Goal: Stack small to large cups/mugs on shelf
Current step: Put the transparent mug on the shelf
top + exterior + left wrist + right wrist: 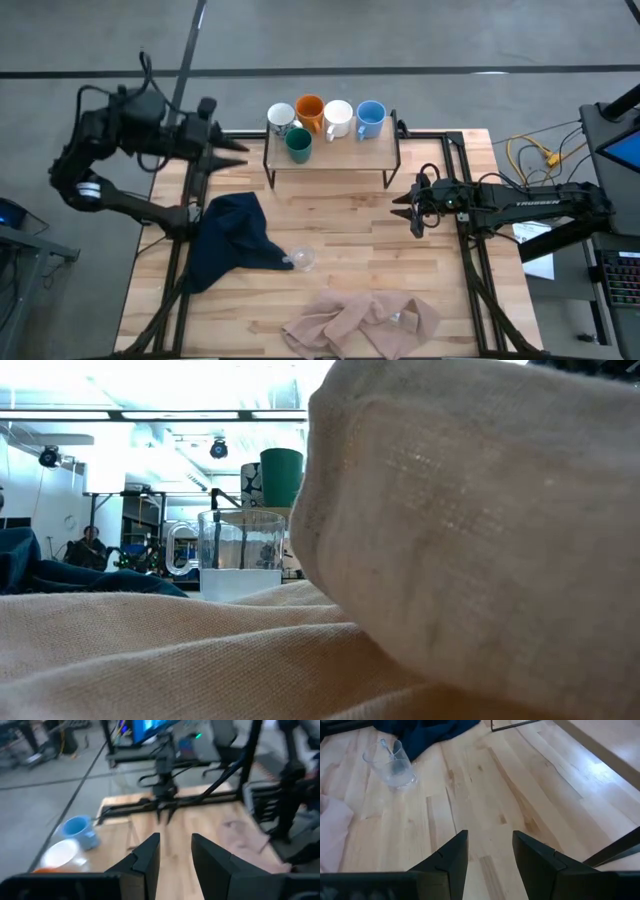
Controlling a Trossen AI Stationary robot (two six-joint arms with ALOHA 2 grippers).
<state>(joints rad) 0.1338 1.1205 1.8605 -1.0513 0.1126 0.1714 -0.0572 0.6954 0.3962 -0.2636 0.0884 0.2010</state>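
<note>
Across the table [400,230] you are seeing five mugs lining the shelf [331,147] at twelve o'clock, while the glass cup [303,259] is waiting near centre, both hands, left [240,153] and right [398,203], hovering narrowly parted and holding nothing.

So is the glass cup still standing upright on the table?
Upright. The glass cup stands on its base, mouth up, in the low view, on the tabletop beside the dark blue cloth.
</note>
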